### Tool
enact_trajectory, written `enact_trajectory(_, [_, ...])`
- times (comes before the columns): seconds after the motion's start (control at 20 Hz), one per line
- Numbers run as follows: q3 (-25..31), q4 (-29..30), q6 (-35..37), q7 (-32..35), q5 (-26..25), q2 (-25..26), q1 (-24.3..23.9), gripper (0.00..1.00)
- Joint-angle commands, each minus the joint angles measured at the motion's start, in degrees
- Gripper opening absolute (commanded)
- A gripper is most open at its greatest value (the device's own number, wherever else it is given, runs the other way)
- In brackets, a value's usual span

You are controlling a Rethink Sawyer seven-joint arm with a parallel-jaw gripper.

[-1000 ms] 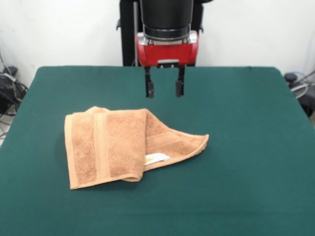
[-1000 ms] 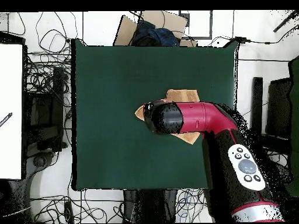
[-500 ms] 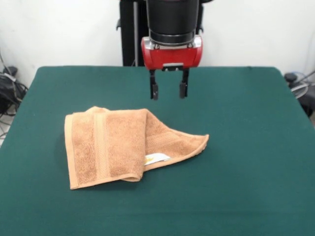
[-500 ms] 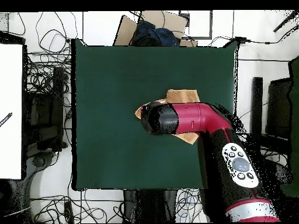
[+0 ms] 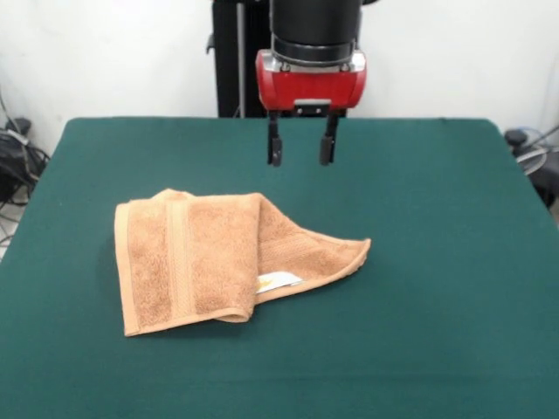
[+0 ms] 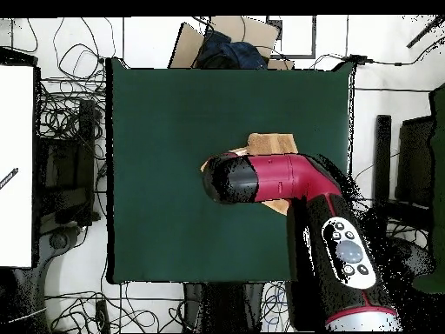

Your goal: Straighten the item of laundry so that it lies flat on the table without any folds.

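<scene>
— Where's your gripper [image 5: 302, 150] right now?
— Up in the air, pointing straight down, its two dark fingers [image 5: 275, 148] spread apart with nothing between them.
— And your arm [image 6: 295, 178]?
— From overhead, it bends at the elbow, red wrist section lying level.

Red-and-black arm [image 6: 295, 178] with grey button panel [image 6: 348, 252].

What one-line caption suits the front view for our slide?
Open pincer hangs above the green table, over a folded orange towel.
</scene>
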Motion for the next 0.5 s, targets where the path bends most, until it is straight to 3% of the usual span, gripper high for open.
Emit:
enact_trajectory(0.05, [-4.1, -0.8, -1.5, 8.5, -1.4, 3.8, 2.4, 1.0])
enact_trajectory(0.5, [-7.2, -2.7, -5.8, 10.6, -0.8, 9.7, 5.6, 1.0])
